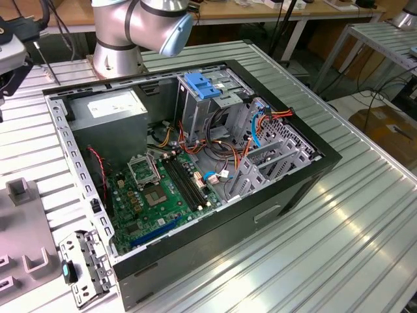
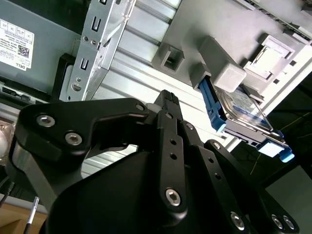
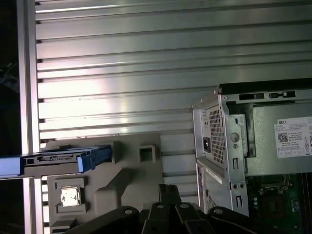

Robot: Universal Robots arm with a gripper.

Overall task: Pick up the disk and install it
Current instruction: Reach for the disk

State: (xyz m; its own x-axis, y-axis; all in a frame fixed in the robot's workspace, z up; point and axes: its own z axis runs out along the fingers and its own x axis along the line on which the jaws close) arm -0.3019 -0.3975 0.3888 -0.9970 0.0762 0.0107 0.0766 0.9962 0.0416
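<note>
Ribbed aluminium tabletop (image 1: 365, 215) under an open black computer case (image 1: 287, 195), cluttered benches (image 1: 313, 12) behind the case.
Inside the case: green circuit board (image 1: 163, 195), perforated grey steel cages (image 1: 273, 156), orange and red wires (image 1: 215, 147). Beside the case: moulded grey plastic holder (image 3: 131, 170), matte and blocky, with the disk (image 3: 58, 160) standing on edge in it, blue carrier rim showing. Black gripper (image 3: 168, 187) over the gap between case and holder, fingers pressed together, grasping nothing, apart from the disk.
</note>
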